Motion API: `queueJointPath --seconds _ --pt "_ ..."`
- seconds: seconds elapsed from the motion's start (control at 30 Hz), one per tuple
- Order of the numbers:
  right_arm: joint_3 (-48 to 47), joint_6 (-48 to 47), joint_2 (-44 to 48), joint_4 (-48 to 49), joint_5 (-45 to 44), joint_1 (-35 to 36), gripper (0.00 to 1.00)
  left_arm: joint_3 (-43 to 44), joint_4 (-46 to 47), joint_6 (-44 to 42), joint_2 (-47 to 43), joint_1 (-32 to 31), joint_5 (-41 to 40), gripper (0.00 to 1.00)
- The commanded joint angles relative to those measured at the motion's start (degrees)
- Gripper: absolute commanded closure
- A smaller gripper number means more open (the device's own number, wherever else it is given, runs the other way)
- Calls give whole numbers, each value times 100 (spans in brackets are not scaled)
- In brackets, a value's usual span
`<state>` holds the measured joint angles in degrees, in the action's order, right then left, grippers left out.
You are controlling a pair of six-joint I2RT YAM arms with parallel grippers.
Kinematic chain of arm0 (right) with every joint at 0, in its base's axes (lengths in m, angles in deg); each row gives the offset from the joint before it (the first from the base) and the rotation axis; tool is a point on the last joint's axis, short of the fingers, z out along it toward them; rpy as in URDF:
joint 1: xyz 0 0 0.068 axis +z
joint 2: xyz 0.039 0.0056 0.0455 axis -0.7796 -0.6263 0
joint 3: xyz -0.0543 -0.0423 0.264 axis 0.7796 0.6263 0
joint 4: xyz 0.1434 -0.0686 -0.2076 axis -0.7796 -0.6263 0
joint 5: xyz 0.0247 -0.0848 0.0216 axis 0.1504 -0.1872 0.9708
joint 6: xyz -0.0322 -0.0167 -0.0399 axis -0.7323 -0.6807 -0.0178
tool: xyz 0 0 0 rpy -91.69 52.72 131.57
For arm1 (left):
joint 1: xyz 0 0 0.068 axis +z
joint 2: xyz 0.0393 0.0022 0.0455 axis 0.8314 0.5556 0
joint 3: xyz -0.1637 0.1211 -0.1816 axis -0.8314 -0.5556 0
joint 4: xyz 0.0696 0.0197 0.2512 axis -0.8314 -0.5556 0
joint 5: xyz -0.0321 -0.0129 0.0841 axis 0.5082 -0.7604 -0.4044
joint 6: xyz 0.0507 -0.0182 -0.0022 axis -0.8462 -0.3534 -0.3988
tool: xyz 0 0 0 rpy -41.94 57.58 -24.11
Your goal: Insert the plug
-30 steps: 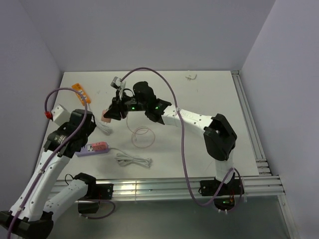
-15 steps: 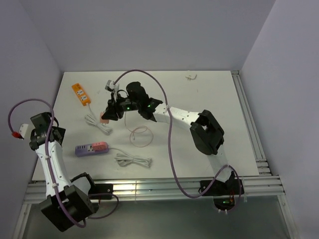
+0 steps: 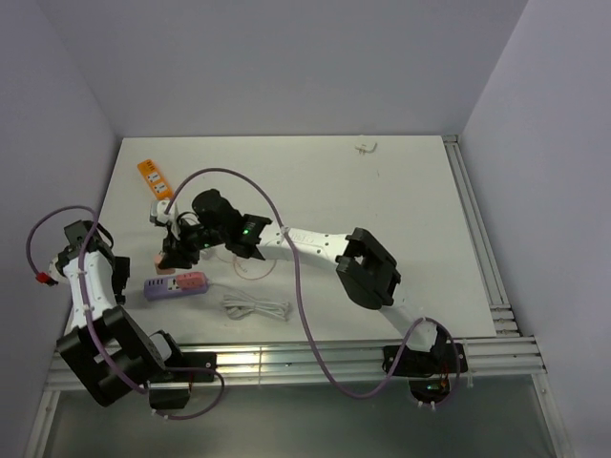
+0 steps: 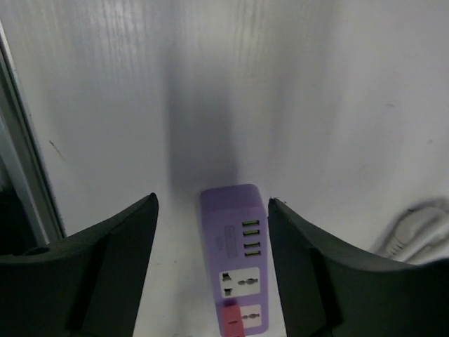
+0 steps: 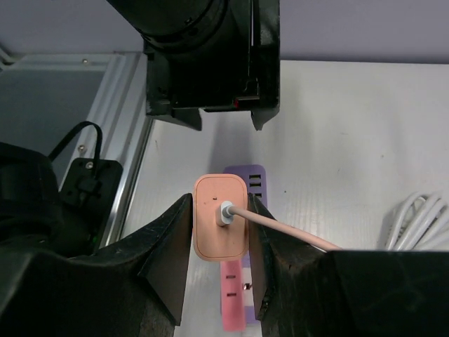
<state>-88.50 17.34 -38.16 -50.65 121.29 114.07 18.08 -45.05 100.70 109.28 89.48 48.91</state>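
Note:
My right gripper (image 5: 221, 210) is shut on the salmon-pink plug (image 5: 220, 226). It holds the plug just above the lilac power strip (image 5: 247, 179), and the plug's back and pale-pink cord (image 5: 280, 232) face the camera. The prongs are hidden. In the top view the right gripper (image 3: 175, 250) holds the plug (image 3: 159, 260) over the left end of the lilac strip (image 3: 178, 284). My left gripper (image 4: 212, 203) is open and empty. The lilac strip's end (image 4: 235, 246) lies on the table below and ahead of its fingers. In the top view the left gripper (image 3: 116, 275) is at the table's left edge.
An orange power strip (image 3: 153, 177) lies at the back left. A white coiled cable (image 3: 256, 307) lies near the front, right of the lilac strip, and shows in the right wrist view (image 5: 421, 225). A small white piece (image 3: 367, 147) lies at the far edge. Metal rails (image 3: 477, 239) run along the right.
My right gripper has carried the plug left and nearer, from mid-table to above the lilac strip. My left arm has swung back to the left edge, facing the strip's end.

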Motion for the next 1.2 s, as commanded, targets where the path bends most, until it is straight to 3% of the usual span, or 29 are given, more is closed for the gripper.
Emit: queueJointPath --seconds 0.0,0.03,0.17,0.53,0.8,0.9,1.17 --pt "-546 -272 -335 -56 -215 78 100 230 -224 88 211 25 -295 29" --pt "-738 -264 -415 -117 -224 113 100 117 -119 -8 168 25 -199 20" --pt "-977 -281 -706 -196 -408 184 100 -139 40 17 185 25 12 6" --pt "-573 -720 -557 -108 -1006 210 100 80 163 -167 1222 16 890 11" --pt "-635 -624 -609 -47 -822 175 100 116 295 -88 1706 -247 874 15" --pt "-573 -624 -601 -12 -778 184 100 -42 435 -62 1776 -247 996 23" --pt "-424 -869 -583 -82 -848 228 100 -43 418 -105 1776 -247 927 59"
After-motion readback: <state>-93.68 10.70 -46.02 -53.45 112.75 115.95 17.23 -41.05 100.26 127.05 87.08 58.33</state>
